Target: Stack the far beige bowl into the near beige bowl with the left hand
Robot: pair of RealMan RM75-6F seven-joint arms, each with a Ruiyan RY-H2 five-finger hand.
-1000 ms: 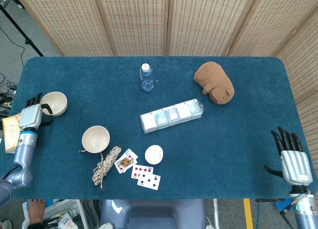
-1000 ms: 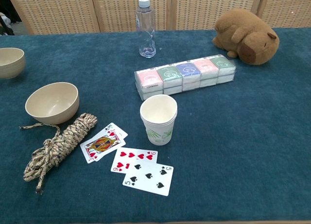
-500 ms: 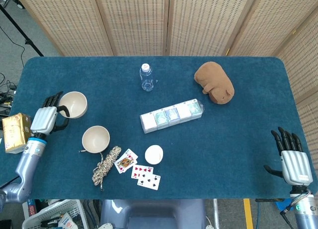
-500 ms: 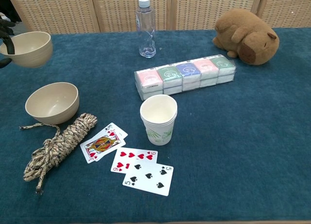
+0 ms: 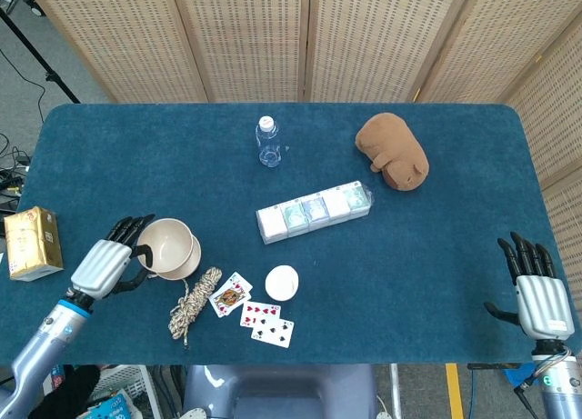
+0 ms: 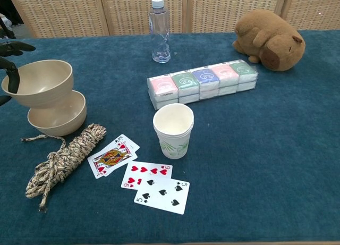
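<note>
The left hand (image 5: 107, 265) pinches the far beige bowl (image 6: 38, 83) by its rim, just above the near beige bowl (image 6: 58, 117), while the right hand (image 5: 536, 296) rests open-fingered; no label is readable.

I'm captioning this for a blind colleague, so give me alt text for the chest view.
The left hand holds a beige bowl just above a second beige bowl on a blue table. Nearby lie a coiled rope, playing cards and a paper cup.
</note>
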